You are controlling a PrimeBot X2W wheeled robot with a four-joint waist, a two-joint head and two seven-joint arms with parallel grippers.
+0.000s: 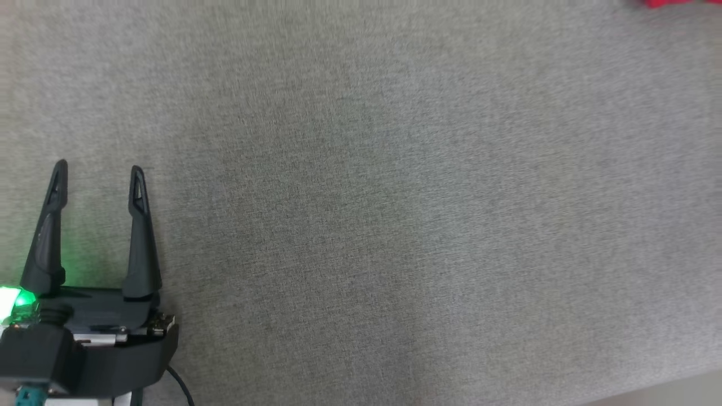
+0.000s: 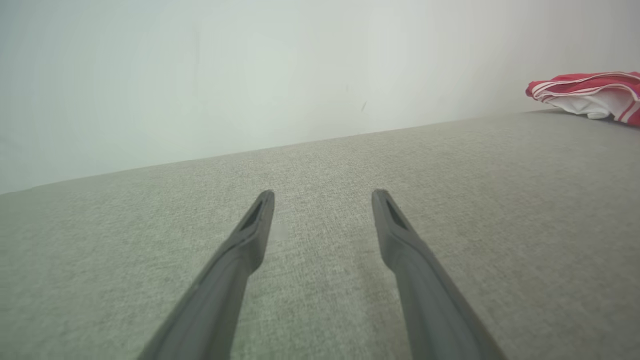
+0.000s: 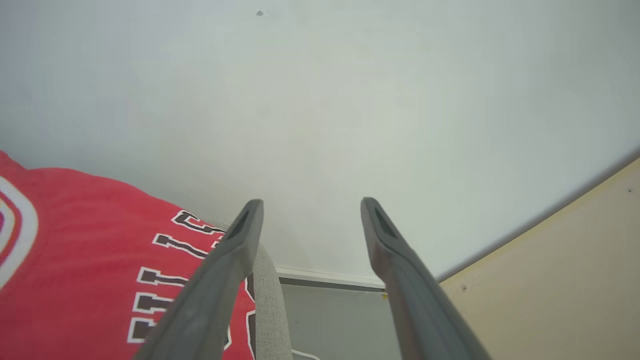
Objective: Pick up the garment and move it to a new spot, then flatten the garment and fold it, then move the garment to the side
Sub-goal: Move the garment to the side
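The garment [image 3: 75,260] is a red jersey with black, white-edged letters, lying on the grey fabric surface [image 1: 395,197]. In the right wrist view it spreads below and left of my right gripper [image 3: 309,201], which is open with nothing between its fingers. The left wrist view shows the garment [image 2: 590,95] folded into a low stack with white trim at the far right, well away from my left gripper [image 2: 323,192]. A sliver of the garment [image 1: 671,3] sits at the head view's top right corner. My left gripper [image 1: 97,166] stands open at the lower left, empty.
A pale wall [image 2: 250,75] rises behind the grey surface. Past the surface's edge [image 3: 270,305], the right wrist view shows a floor strip [image 3: 340,320] and a beige panel [image 3: 565,280] at the right.
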